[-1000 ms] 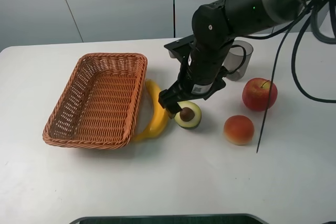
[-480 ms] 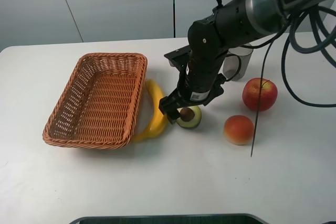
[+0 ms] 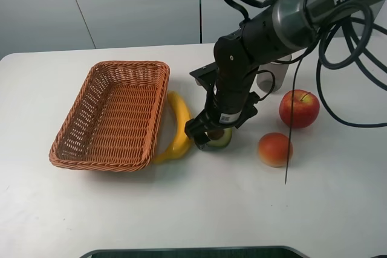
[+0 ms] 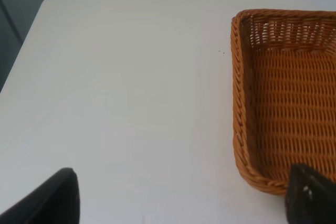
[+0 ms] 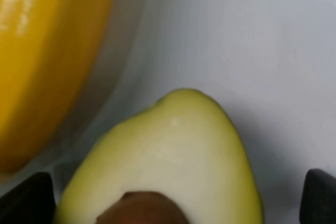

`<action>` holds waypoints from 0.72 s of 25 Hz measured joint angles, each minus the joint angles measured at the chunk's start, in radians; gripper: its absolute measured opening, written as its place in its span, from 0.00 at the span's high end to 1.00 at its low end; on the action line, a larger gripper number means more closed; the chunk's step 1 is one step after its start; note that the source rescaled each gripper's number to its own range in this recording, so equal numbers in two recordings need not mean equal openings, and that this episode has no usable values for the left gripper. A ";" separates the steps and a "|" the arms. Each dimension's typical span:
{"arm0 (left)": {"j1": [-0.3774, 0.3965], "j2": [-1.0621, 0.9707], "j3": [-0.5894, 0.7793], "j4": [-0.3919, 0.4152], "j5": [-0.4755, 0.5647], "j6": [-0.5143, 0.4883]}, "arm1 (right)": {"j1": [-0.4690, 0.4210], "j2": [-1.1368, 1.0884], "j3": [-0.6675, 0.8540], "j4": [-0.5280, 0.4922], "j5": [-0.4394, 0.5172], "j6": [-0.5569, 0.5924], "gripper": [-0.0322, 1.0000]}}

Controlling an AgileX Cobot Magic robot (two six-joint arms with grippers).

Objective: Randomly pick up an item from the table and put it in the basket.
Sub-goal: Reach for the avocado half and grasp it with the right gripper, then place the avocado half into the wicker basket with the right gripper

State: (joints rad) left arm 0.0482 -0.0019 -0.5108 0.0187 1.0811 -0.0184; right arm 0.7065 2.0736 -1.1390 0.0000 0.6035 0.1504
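On the table (image 3: 72,209), just right of the banana (image 3: 179,126), the avocado (image 3: 220,141) lies cut face up with its pit (image 5: 140,209) showing. The banana runs along the basket (image 3: 112,113) long side. The right gripper (image 3: 208,136) sits low over the avocado, jaws spread wide, one fingertip (image 5: 25,199) on the banana side and the other opposite, table visible between the avocado and that other fingertip, nothing gripped. The left gripper (image 4: 181,203) is spread open too, empty, hanging over bare table beside a basket corner. Apple (image 3: 299,108) and peach (image 3: 275,149) sit apart to the right, cup (image 3: 271,81) partly behind the arm (image 3: 272,25)
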 joint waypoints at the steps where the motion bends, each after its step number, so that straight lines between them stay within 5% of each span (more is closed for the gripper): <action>1: 0.000 0.000 0.000 0.000 0.000 0.000 | 0.000 0.002 0.000 -0.008 0.000 0.000 0.00; 5: 0.000 0.000 0.000 0.000 0.000 0.000 | 0.000 0.003 0.000 -0.015 0.002 0.000 0.00; 6: 0.000 0.000 0.000 0.000 0.000 0.000 | 0.000 0.003 0.000 -0.015 0.002 0.000 0.09; 7: 0.000 0.000 0.000 0.000 0.000 0.000 | 0.000 0.003 0.000 -0.015 0.004 0.000 0.26; 9: 0.000 0.000 0.000 0.000 0.000 0.000 | 0.000 0.003 0.000 -0.022 0.006 0.005 0.97; 18: 0.000 0.000 0.000 0.000 0.000 0.000 | 0.000 0.003 -0.002 -0.039 0.006 0.009 0.96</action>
State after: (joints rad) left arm 0.0482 -0.0019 -0.5108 0.0187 1.0811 -0.0184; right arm 0.7065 2.0762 -1.1410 -0.0390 0.6093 0.1595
